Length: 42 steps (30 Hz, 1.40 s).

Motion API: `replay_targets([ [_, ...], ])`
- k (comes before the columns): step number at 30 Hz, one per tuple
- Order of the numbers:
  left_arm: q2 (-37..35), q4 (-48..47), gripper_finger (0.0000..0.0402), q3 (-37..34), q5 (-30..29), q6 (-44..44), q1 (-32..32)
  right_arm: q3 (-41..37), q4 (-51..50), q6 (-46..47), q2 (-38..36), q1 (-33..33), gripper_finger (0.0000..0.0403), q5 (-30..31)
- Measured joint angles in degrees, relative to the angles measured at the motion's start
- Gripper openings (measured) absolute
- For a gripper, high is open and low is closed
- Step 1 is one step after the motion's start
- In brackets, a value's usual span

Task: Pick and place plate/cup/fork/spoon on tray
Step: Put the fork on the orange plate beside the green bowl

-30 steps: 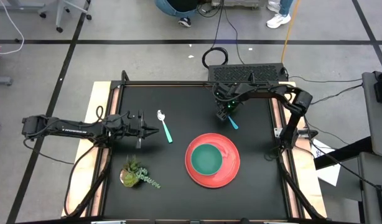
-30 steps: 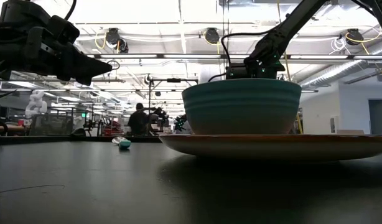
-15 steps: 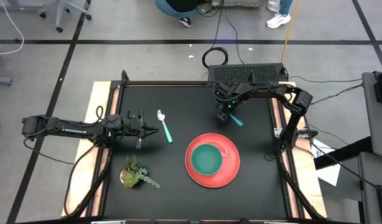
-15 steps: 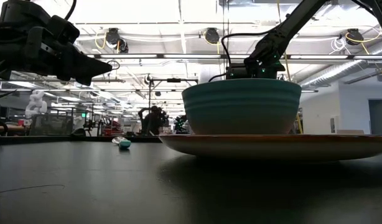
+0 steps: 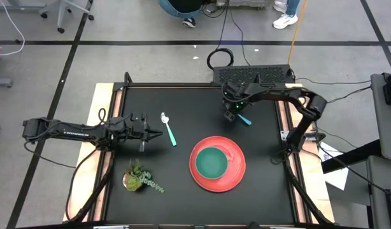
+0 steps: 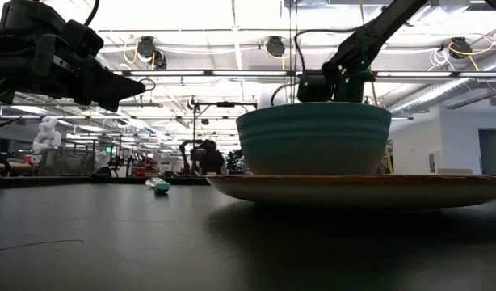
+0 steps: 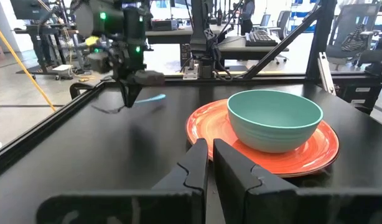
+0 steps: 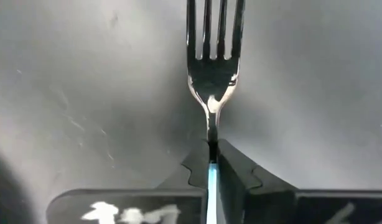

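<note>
Your right gripper (image 8: 211,163) is clamped on the fork (image 8: 213,59), held above the table's far side. Your left gripper (image 7: 209,152), fingers together, waits beside the spoon (image 5: 167,128). The cup (image 5: 211,163) sits on the plate (image 5: 236,177).

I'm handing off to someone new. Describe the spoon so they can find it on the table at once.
Start at the red plate holding the cup, then look toward the left gripper. The spoon lies flat on the table just beyond the gripper's tip. It has a round silver head and teal handle, and lies free, whereas the tined fork is held in the right gripper.
</note>
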Motion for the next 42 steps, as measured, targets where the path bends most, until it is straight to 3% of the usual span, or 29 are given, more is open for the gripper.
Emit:
replay_targets([
  [12,0.0,0.3,0.0031,0.0,0.0,0.3,0.0,0.1,0.5,1.3,-11.4,0.3,0.0003,-3.2],
  [32,0.0,0.9,0.0031,0.0,0.0,0.2,0.0,-0.1,-0.4,-0.2,-11.4,0.2,0.0002,-4.7],
  [42,0.0,0.9,0.0031,0.0,-0.3,0.3,0.0,0.0,2.4,-1.5,-17.6,0.0,0.0007,-5.2],
])
